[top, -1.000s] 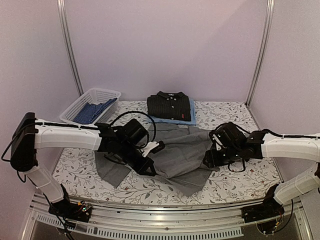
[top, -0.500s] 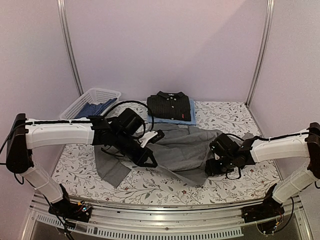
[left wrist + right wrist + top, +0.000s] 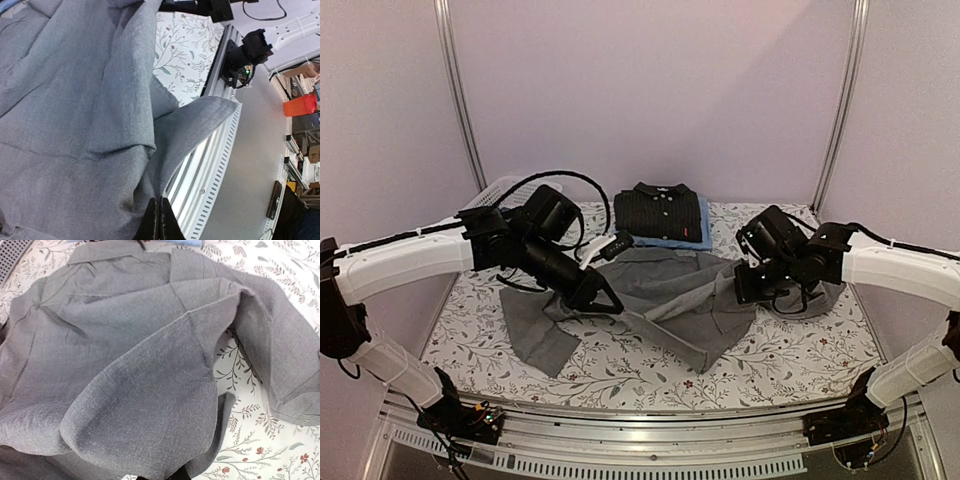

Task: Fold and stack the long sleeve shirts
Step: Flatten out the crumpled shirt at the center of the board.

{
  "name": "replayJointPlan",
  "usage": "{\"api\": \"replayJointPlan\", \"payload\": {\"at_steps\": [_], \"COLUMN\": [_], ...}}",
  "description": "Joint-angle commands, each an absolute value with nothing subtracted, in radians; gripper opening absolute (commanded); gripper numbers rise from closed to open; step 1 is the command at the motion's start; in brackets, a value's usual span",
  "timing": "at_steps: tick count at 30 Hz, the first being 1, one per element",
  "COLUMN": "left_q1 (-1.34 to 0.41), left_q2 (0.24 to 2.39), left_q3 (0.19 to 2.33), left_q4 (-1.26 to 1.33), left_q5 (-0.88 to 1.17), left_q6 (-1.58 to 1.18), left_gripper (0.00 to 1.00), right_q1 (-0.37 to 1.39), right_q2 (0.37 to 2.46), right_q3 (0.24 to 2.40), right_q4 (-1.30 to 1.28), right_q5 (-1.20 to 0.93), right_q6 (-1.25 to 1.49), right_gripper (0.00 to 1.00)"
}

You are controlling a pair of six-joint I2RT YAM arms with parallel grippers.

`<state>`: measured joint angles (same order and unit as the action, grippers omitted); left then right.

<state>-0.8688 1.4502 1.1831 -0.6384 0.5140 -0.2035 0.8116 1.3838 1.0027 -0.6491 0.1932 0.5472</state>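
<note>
The left gripper [image 3: 603,300] and right gripper [image 3: 744,292] are each pinching the grey shirt [image 3: 670,300]; a thin pinch slipping could be crumpling the fold.

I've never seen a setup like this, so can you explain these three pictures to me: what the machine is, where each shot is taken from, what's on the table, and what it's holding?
These are two robot arms bolted at the near edge of a flower-patterned table. The wide picture comes from a fixed camera above and behind them. The two close-ups come from a camera on each wrist. Each arm ends in a two-finger pincer. The left gripper and the right gripper are each shut on an edge of a grey shirt, holding it partly raised off the table. Behind it, a folded black shirt lies on a light blue shirt. A white basket stands at the far left, mostly hidden by the left arm.
</note>
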Motion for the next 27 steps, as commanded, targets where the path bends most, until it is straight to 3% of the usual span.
{"api": "replayJointPlan", "payload": {"at_steps": [1,6,12,15,18,23,27], "left_q1": [-0.823,-0.760,-0.684,-0.682,-0.681,-0.680,-0.681], "left_q2": [1.373,1.287,1.219,1.233,1.273,1.308,1.361], "left_q3": [1.222,1.189,1.095,1.051,1.009,0.982,1.007], "left_q4": [-0.727,-0.716,-0.656,-0.681,-0.715,-0.646,-0.504], "left_q5": [0.703,0.870,0.881,0.824,0.729,0.589,0.545], "left_q6": [-0.130,-0.140,-0.225,-0.243,-0.268,-0.355,-0.432], "left_gripper": [0.00,0.00,0.00,0.00,0.00,0.19,0.19], "right_q1": [0.810,0.763,0.705,0.704,0.704,0.736,0.804], "right_q2": [1.339,1.336,1.371,1.422,1.457,1.401,1.347], "right_q3": [1.131,1.174,1.090,1.021,0.988,1.001,1.042], "right_q4": [-0.900,-0.985,-0.947,-0.877,-0.814,-0.811,-0.833], "right_q5": [0.207,0.161,0.126,0.101,0.088,0.133,0.203], "right_q6": [0.492,0.456,0.436,0.434,0.450,0.486,0.538], "right_gripper": [0.00,0.00,0.03,0.11,0.29,0.57,0.60]}}
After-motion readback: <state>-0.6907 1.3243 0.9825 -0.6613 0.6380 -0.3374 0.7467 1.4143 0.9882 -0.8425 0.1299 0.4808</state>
